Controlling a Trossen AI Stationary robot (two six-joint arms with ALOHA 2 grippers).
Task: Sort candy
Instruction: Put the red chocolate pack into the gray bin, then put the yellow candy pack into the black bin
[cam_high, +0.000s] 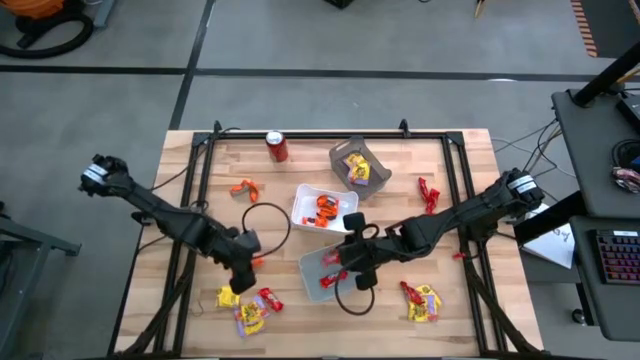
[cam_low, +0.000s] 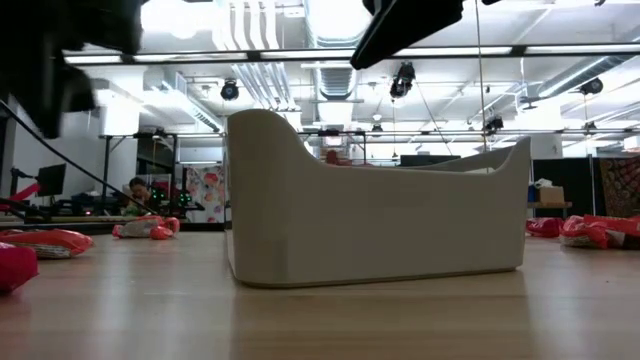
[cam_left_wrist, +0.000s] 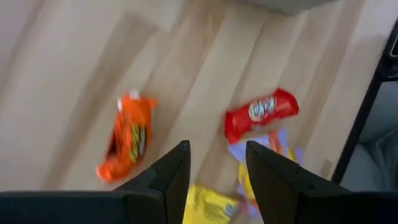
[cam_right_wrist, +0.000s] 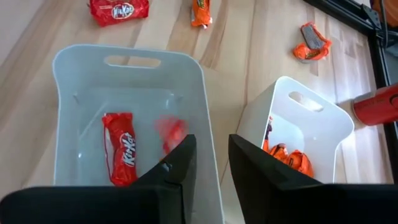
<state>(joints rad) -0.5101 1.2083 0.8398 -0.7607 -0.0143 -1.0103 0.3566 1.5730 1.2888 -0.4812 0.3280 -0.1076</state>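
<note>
Under the right gripper (cam_right_wrist: 206, 163), a red sweet (cam_right_wrist: 172, 132) in the tray (cam_right_wrist: 68, 68) is smeared beyond reading; beneath the left gripper (cam_left_wrist: 214, 171), a yellow wrapper (cam_left_wrist: 208, 205) is cut by the picture's edge

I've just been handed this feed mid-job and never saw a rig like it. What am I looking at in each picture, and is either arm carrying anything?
Two dark robot arms work over a wooden table, sorting wrapped candy into bins.

One camera looks straight down. One sits at table height, its view mostly filled by a bin wall. One rides on each wrist.

The right claw hangs open over a grey bin holding a red KitKat, with a blurred red piece beside it. A white bin next to it holds orange candy.

The left claw is open and empty above an orange candy and a red KitKat. A soda can stands at the far edge.
</note>
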